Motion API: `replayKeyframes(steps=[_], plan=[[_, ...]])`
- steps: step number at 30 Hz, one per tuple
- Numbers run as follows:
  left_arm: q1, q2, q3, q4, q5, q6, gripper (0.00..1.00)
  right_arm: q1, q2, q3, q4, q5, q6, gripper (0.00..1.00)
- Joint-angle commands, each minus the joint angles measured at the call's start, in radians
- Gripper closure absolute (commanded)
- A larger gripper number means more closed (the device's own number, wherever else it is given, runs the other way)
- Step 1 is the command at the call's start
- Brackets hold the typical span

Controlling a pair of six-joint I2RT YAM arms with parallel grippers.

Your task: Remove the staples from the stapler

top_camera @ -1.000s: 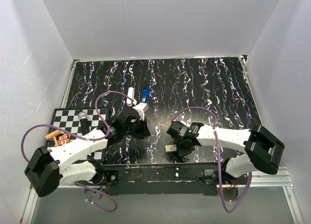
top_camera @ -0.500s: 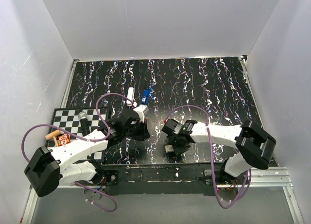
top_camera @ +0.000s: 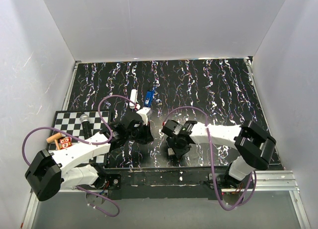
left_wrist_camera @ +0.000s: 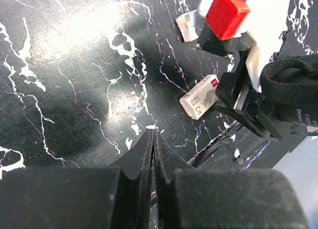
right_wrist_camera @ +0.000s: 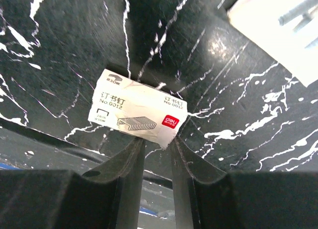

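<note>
A checkered mat (top_camera: 67, 120) lies at the left of the black marbled surface (top_camera: 208, 85), carrying a dark cylinder (top_camera: 85, 123) and an orange block (top_camera: 63, 139).

Staple box (left_wrist_camera: 200, 97) on marbled table (left_wrist_camera: 74, 65)

From above, the right claw (top_camera: 177, 147) covers most of the staple box (top_camera: 170, 152) by the front edge of the bench (top_camera: 218, 90). The blue stapler (top_camera: 149, 97) is too small to tell open from closed. The right wrist view cuts off a white thing (right_wrist_camera: 278, 25) at its top right corner.
</note>
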Motion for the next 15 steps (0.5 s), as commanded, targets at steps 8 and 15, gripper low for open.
replayKeyframes(steps=[8,15], plan=[[-0.006,-0.063,-0.024,-0.006,-0.013,0.000,1.00,0.002,0.088,0.117,0.025,0.052,-0.006,0.63],[-0.006,-0.080,-0.021,-0.021,-0.020,0.000,1.00,-0.009,0.164,0.218,0.000,0.093,0.012,0.62]])
